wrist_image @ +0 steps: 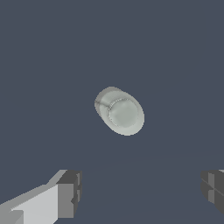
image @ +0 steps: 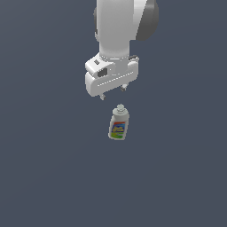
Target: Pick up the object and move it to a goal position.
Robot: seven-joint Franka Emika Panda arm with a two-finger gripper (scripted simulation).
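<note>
Bottle [image: 119, 123] stands upright on the surface [image: 44, 177], just below the claw [image: 113, 91] and slightly to the exterior view's right. To grab well, I'd centre the claw over the cap [wrist_image: 124, 113], then drop straight down so the fingers [wrist_image: 70, 192] straddle the body w/o knocking it. Claw is wide open, holding and touching nothing, above the bottle.

Bare grey worktop [image: 48, 177] on every side of the bottle [image: 119, 124], twelve o'clock round to twelve, with no other object near it. Gripper [image: 113, 92] hangs just above, apart from the cap [wrist_image: 124, 113], jaws spread wide, wider than the bottle, with a clear gap between them.
</note>
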